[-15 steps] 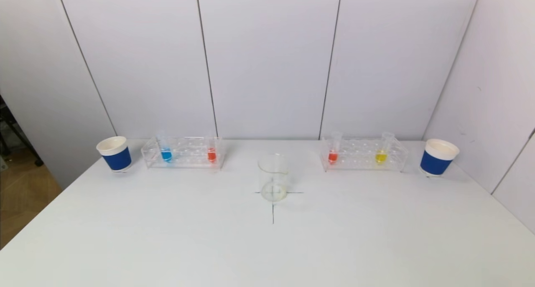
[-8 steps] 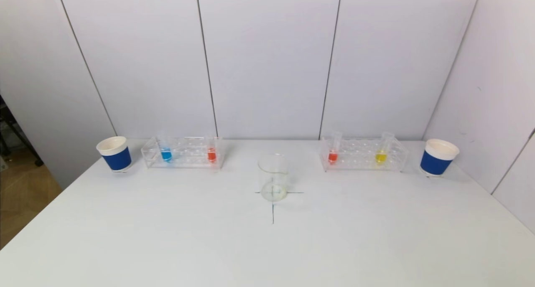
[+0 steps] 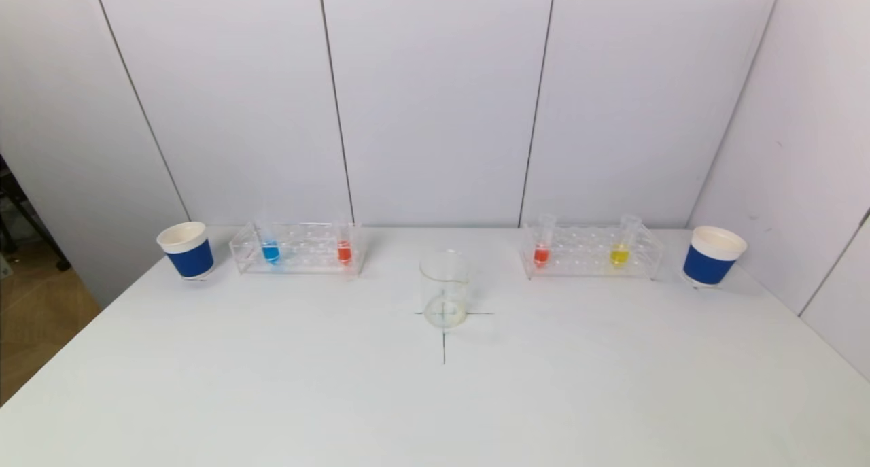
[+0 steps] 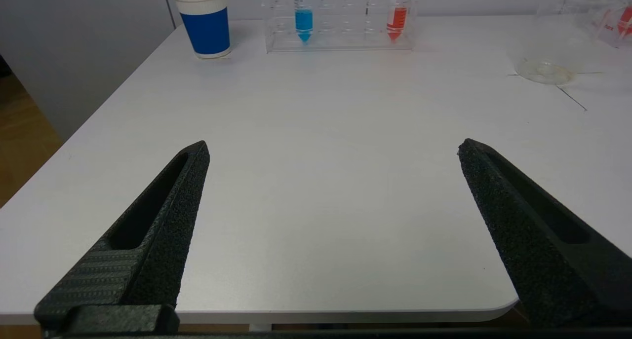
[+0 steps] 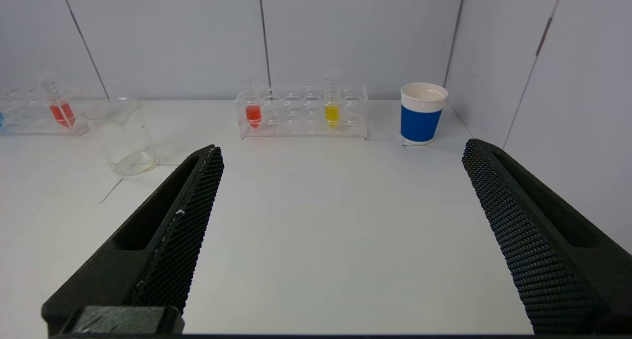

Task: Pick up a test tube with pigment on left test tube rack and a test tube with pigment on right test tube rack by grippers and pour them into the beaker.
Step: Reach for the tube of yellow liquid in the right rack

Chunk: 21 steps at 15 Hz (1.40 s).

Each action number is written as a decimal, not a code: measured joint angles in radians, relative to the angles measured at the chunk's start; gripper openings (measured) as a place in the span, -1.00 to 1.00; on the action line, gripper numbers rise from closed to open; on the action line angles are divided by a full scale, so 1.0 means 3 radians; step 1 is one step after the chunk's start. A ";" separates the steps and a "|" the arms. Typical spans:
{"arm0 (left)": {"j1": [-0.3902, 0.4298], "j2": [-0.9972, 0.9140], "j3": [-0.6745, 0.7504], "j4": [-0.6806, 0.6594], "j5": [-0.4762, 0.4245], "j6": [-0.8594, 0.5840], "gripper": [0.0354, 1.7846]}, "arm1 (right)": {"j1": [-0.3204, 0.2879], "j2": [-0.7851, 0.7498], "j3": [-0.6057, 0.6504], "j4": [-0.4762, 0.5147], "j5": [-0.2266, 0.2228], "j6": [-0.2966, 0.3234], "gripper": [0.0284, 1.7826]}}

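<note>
No step of the task is yet under way; nothing has been lifted and nothing poured. The beaker (image 3: pixel 444 289) stands upright at the centre of the bench (image 3: pixel 272 385), on a drawn cross mark (image 3: pixel 444 338), and appears to hold no pigment.

To the left of the beaker and farther back stands the left test tube rack (image 3: pixel 297 248), carrying a blue tube (image 3: pixel 270 247) at its outer end and a red tube (image 3: pixel 344 248) at the end nearer the beaker. To the right of the beaker stands the right test tube rack (image 3: pixel 590 251), with a second red tube (image 3: pixel 542 249) at its near end and a yellow tube (image 3: pixel 620 249) at its far end. All four tubes sit upright in their slots. A blue paper cup (image 3: pixel 185 250) stands beyond the left rack, and another blue cup (image 3: pixel 711 255) beyond the right rack.

The left hand (image 4: pixel 333 149) is released, fingers spread wide and empty, hovering at the bench's near edge, well short of the beaker. The right hand (image 5: pixel 343 149) is likewise released and empty, also well short of the beaker.

Judgement: the step in hand is the approach. Each hand must advance to its own rack, straddle one filled tube above the rack's top plate, close, and lift straight up. The tubes are slender and clear; a skewed lift could jam a tube or drag the light rack.
</note>
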 joint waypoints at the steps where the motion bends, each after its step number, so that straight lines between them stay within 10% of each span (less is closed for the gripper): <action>1: 0.0000 0.0000 0.0000 0.0000 -0.0001 -0.0001 0.98 | 0.0001 0.0200 -0.0081 -0.0076 0.0045 -0.0009 0.98; 21: 0.0000 0.0000 0.0000 0.0000 -0.0001 -0.0001 0.98 | 0.0190 0.3879 -0.0257 -0.3313 -0.0029 -0.0047 0.98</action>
